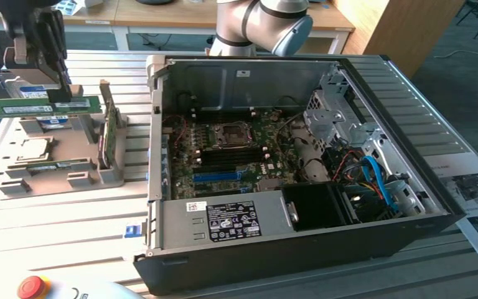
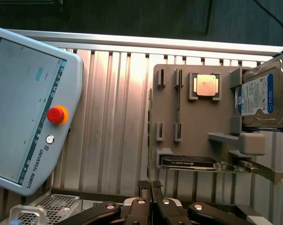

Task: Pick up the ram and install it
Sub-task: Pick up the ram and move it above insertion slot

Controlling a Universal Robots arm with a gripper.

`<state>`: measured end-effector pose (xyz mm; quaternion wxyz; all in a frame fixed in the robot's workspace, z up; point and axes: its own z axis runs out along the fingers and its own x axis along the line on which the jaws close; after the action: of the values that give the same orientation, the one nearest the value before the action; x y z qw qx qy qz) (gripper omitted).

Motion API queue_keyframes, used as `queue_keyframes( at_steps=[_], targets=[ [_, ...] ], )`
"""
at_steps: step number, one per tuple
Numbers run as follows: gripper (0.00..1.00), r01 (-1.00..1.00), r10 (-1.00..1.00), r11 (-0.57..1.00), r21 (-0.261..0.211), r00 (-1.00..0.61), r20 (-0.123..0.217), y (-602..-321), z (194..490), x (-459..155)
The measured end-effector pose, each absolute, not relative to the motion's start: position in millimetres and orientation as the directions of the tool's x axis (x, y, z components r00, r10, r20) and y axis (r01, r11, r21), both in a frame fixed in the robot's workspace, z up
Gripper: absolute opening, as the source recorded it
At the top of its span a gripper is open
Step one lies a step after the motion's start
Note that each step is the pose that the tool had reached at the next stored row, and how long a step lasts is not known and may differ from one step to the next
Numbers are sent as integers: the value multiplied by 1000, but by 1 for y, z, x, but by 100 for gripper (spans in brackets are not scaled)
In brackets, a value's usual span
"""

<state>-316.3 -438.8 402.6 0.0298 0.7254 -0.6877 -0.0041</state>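
ram [image 1: 42, 107]: long green stick, white sticker, level | gripper [image 1: 60, 95]: jaws clamped on ram | holder [image 2: 197, 122]: CPU chip [image 2: 206, 85], hard drive [image 2: 263, 96] | case [image 1: 305, 252]: motherboard [image 1: 231, 156]

A robotics lab: slatted metal workbench [image 1: 48, 224], opened computer case [image 1: 305, 261], teach pendant [image 2: 29, 108], desks [image 1: 139, 15] behind.

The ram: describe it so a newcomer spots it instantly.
On the exterior view's left, beside the open computer case, sits a grey holder. Above it the claw grips the ram: a narrow green stick held level, unlike the wider card on edge.
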Motion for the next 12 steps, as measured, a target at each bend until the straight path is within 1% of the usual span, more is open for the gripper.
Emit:
queue_keyframes(
  at_steps=[4, 12],
  targets=[
    [12, -997, -998, -52, 49, 54, 35, -439, 403, -316],
    [12, -998, -998, -53, 27, 54, 29, -439, 403, -316]
  ],
)
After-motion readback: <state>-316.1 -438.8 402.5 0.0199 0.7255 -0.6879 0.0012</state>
